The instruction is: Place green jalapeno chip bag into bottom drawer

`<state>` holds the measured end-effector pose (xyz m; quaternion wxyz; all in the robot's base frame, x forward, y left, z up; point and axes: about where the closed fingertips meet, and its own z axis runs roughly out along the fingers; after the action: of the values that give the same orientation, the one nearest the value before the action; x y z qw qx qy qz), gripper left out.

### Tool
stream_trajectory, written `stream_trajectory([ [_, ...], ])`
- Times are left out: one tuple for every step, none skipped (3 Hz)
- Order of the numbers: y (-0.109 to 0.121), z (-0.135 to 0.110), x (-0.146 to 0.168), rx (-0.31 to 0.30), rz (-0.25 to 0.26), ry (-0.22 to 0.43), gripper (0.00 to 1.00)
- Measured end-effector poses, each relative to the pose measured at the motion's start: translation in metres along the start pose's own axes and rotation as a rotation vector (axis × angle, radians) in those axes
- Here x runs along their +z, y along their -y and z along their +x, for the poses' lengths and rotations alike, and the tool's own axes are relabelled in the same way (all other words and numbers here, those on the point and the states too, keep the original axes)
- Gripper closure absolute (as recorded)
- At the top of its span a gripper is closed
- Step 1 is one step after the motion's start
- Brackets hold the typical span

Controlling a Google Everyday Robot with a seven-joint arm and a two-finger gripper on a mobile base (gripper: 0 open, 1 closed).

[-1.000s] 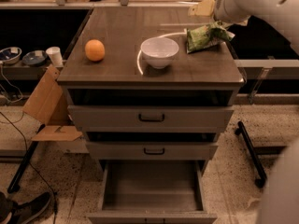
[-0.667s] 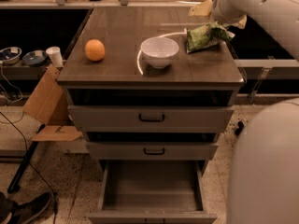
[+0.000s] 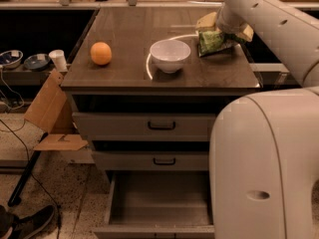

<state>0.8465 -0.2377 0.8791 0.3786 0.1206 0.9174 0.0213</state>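
Note:
The green jalapeno chip bag (image 3: 214,41) lies on the cabinet top at the back right, to the right of the white bowl (image 3: 170,55). My gripper (image 3: 225,31) hangs down over the bag's far end, open, with one tan finger (image 3: 207,21) on the bag's left and the other on its right. The bag rests on the top. The bottom drawer (image 3: 159,203) is pulled out at floor level and its flat floor is bare. My arm's large white body hides the drawer's right part.
An orange (image 3: 101,53) sits on the left of the cabinet top (image 3: 129,34). The two upper drawers (image 3: 161,126) with black handles are shut. A cardboard box (image 3: 50,113) leans at the cabinet's left, with cables and a shoe on the floor.
The white arm body has swung into the right foreground and now covers the cabinet's right side. The gripper has come down to the bag, which has not moved.

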Motion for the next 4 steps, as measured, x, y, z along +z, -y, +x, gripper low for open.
stream_trajectory([
  [-0.006,0.005,0.015,-0.004,0.008,-0.033,0.0],
  [-0.014,0.011,0.029,-0.024,0.021,-0.066,0.0],
  [-0.02,0.016,0.038,-0.063,0.015,-0.09,0.18],
  [-0.009,0.012,0.03,-0.089,0.023,-0.073,0.49],
])
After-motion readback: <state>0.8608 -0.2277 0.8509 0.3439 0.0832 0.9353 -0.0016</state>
